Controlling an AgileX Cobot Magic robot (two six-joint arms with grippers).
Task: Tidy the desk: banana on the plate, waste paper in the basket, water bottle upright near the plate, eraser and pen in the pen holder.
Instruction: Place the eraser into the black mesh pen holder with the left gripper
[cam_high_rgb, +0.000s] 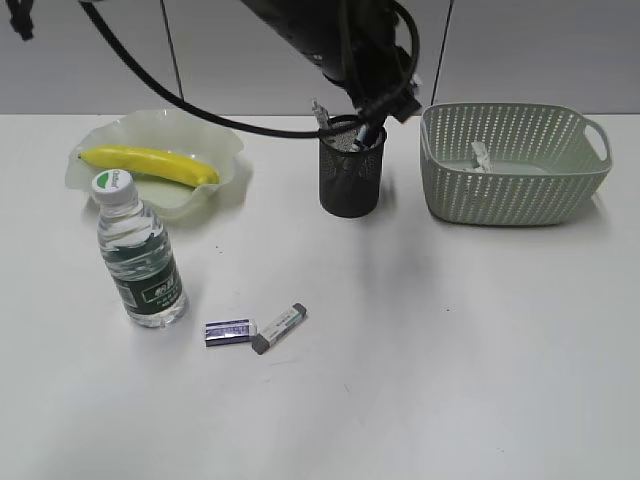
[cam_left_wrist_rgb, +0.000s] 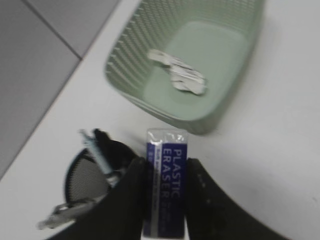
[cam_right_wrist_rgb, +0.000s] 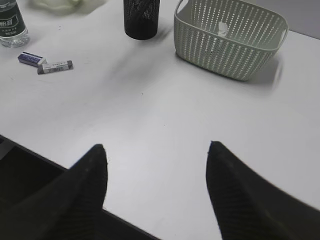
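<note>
Your left pincer (cam_left_wrist_rgb: 165, 200) clamps eraser (cam_left_wrist_rgb: 166, 187) above pen holder (cam_left_wrist_rgb: 90, 180) rim; basket (cam_left_wrist_rgb: 190, 65) just beyond. Right pincer (cam_right_wrist_rgb: 155, 180) gapes wide, empty, bare tabletop (cam_right_wrist_rgb: 150, 115) ahead.

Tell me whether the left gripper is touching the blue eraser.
Touching. In the left wrist view both fingers of the left gripper press against the long sides of the blue eraser, holding it above the pen holder.

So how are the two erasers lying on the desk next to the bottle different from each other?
The left eraser has a dark blue sleeve; the right eraser has a pale grey one with a dark end. The left eraser looks shorter and wider; the right one is longer and slimmer. The left lies almost level in the exterior view; the right slants upward. Both lie flat on the desk, ends nearly meeting.
</note>
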